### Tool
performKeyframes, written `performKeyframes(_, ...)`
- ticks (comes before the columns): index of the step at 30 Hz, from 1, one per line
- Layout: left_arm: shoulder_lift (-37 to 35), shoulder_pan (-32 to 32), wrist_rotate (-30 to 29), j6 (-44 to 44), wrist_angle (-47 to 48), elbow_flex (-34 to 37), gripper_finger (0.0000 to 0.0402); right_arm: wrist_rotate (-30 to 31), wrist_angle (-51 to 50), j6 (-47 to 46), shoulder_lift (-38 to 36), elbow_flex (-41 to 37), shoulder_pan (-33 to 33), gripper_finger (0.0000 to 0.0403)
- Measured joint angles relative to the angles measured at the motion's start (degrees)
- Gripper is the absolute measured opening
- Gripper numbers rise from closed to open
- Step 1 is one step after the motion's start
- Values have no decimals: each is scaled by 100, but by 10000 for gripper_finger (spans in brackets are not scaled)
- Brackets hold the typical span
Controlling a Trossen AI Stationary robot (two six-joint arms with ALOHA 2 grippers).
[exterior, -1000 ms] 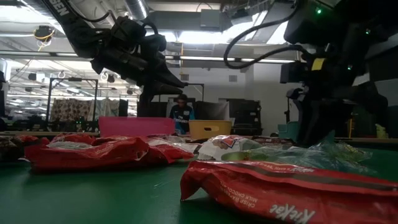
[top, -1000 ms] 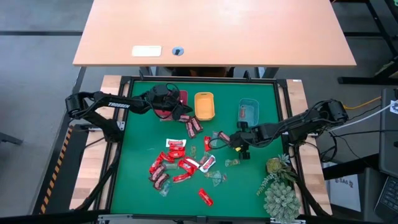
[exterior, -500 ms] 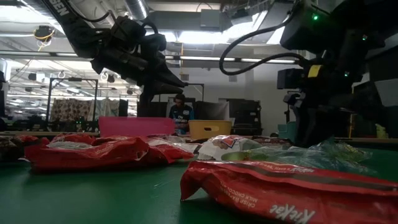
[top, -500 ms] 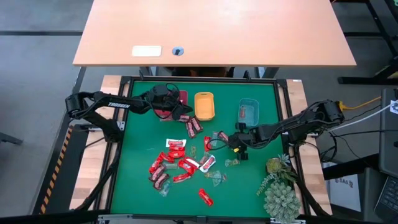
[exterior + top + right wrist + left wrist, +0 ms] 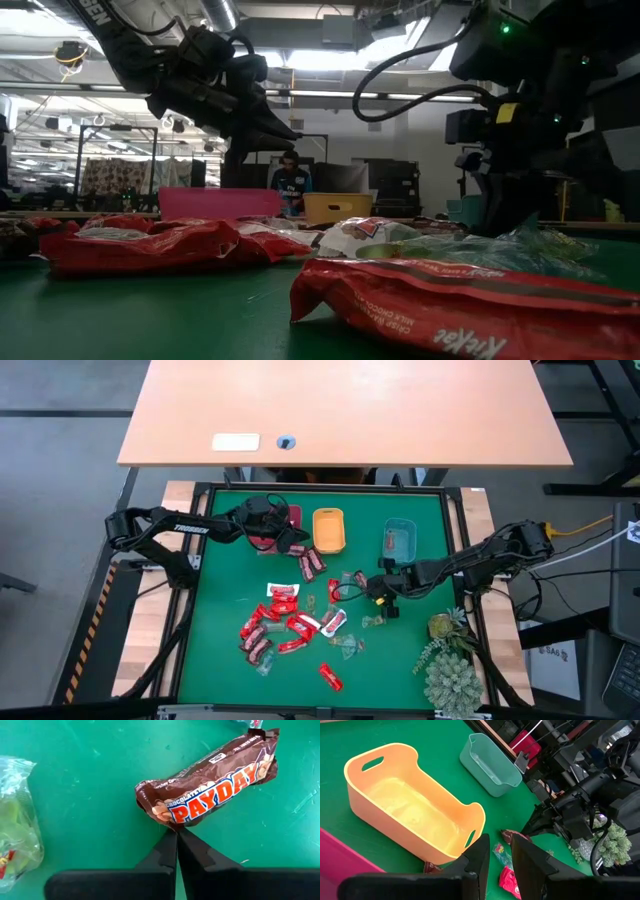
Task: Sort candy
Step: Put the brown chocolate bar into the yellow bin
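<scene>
Nearest the front edge of the green mat (image 5: 215, 660): lone red candy (image 5: 330, 677), bare mat around it. Spiky plant (image 5: 450, 660) crowded the front right corner. Farther in, main candy pile (image 5: 280, 622) of red wrappers, with a few clear greenish pieces (image 5: 348, 644) at its right fringe; open mat to the pile's left, up to the mat's left edge.

At mid-table, right gripper (image 5: 372, 588) reached in low from the right edge. Fingers pressed together (image 5: 176, 834), tips touching the near edge of the brown PayDay bar (image 5: 215, 790), which lay flat on the mat. Could not tell whether any wrapper was caught between them. Clear greenish candy (image 5: 15, 820) lay well apart from the bar, clear mat between.

Beyond, left gripper (image 5: 298, 546) hung raised above the mat, between red tray (image 5: 293, 516) and orange tray (image 5: 328, 530). Fingers (image 5: 479, 855) stood slightly apart, narrow gap, nothing seen in it. Dark-wrapped candy (image 5: 312, 563) lay on the mat just nearer than it.

Along the far edge: red, orange and teal tray (image 5: 400, 538), the first two close together, a wider gap before the teal. Farthest, wooden table (image 5: 340, 410).
</scene>
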State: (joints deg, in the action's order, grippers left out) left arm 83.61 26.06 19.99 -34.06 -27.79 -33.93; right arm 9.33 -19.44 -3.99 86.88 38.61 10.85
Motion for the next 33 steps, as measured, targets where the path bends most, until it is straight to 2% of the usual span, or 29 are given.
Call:
performKeyframes(6, 0, 0, -2, 2, -6, 0, 75, -140, -249, 59, -9, 190, 2, 6)
performKeyframes(9, 0, 0, -2, 1, -6, 0, 75, -129, -738, 403, -9, 442, 2, 2)
performKeyframes(23, 0, -2, -2, 2, -8, 0, 75, 440, -2532, 1790, -14, 1987, 2, 1)
performKeyframes(33, 0, -2, 0, 4, -7, 0, 75, 832, -2825, 2790, -16, 2941, 2, 1)
